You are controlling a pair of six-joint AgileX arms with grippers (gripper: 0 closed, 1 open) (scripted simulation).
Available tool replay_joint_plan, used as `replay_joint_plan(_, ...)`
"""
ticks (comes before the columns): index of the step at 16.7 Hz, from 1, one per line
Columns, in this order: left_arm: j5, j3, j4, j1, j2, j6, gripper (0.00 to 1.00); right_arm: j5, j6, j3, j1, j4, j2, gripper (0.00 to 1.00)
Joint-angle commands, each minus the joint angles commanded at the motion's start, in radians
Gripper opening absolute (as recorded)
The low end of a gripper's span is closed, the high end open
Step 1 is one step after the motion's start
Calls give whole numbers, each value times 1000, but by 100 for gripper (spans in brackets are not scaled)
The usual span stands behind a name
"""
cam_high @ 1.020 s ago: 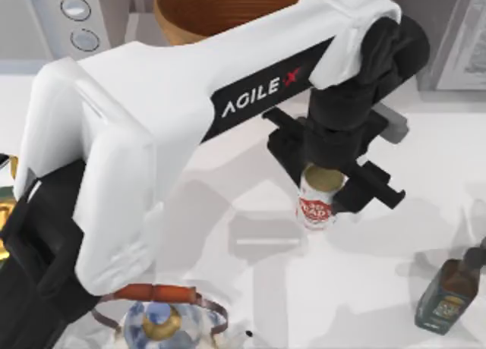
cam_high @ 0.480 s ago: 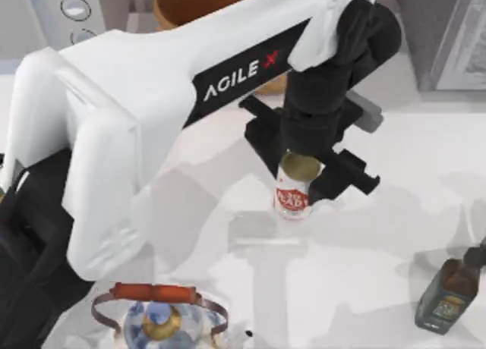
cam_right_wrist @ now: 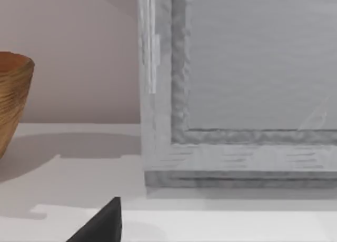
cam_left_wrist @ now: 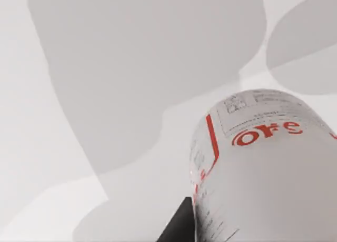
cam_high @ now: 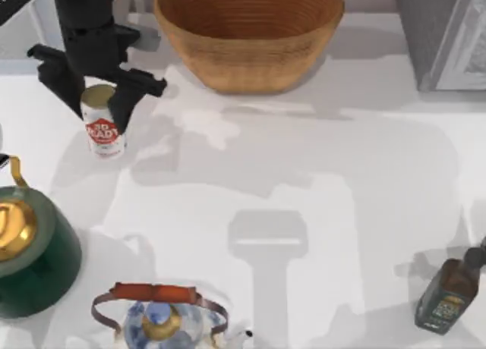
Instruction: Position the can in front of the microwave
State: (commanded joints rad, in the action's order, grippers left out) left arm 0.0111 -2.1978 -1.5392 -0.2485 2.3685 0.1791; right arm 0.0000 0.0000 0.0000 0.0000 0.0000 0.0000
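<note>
Wicker bowl point(cam_high: 249, 32) at table back centre, grey appliance point(cam_high: 448, 34) back right. Green kettle point(cam_high: 26, 246) sits near, in front of the can point(cam_high: 102, 123). Can upright, gold top up, at back left; left gripper point(cam_high: 97, 87) fingers closed on its sides.

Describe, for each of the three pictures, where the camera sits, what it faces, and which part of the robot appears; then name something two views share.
Top view: above the table, looking down; the left gripper holds the can at the far left.
Left wrist view: on the left arm, close against the can; a dark finger shows.
Right wrist view: on the right arm, facing the grey appliance; a dark finger shows.
Shared: can; wooden bowl.
</note>
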Motion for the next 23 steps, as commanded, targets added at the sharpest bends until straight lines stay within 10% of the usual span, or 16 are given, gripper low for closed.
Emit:
replay_joint_plan(9,-15,65,148,598,-49,217,0,0,0,0,0,0,0,100)
replay_joint_plan(23,-14,105,194,627,-51,230,0,0,0,0,0,0,0,100)
